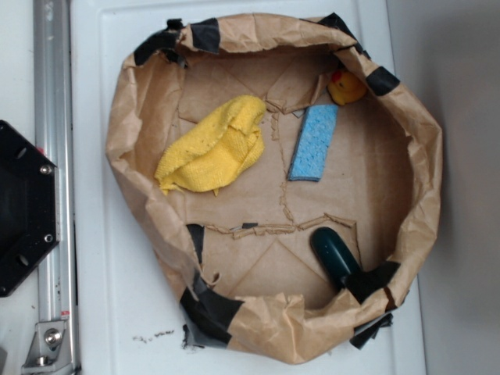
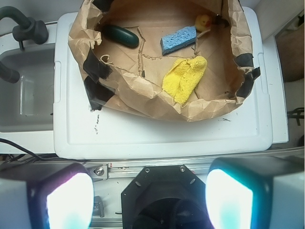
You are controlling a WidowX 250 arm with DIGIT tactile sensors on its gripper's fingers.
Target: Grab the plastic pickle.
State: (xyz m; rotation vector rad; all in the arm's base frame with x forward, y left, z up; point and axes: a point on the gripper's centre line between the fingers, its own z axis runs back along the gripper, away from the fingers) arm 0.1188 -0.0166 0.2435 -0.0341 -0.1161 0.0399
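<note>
Here, a shallow brown paper basin (image 1: 426, 168), its rolled rim patched with black tape (image 1: 207, 308), sits on a white table (image 1: 101, 258). The plastic pickle (image 1: 334, 254) lies on the basin floor close against the paper wall, one end touching a tape patch on the rim; in the wrist view it (image 2: 121, 36) shows at the upper left of the basin. A blue sponge (image 1: 314, 142) lies near the middle of the floor, well apart from the pickle, with a yellow rubber duck (image 1: 346, 87) just beside its far end, tucked against the wall. A crumpled yellow cloth (image 1: 215, 146) lies beside the sponge on the other side, not touching it.

The tool (image 2: 150, 198) hangs back from the basin, beyond the near edge of the table, and grips nothing. Its two fingers (image 2: 69, 200) fill the lower corners of the wrist view, spread wide, their inner faces glowing pale. A metal rail (image 1: 53, 156) runs along the table's side, next to a black hexagonal plate (image 1: 23, 207). A grey tub (image 2: 26, 93) stands beside the table.
</note>
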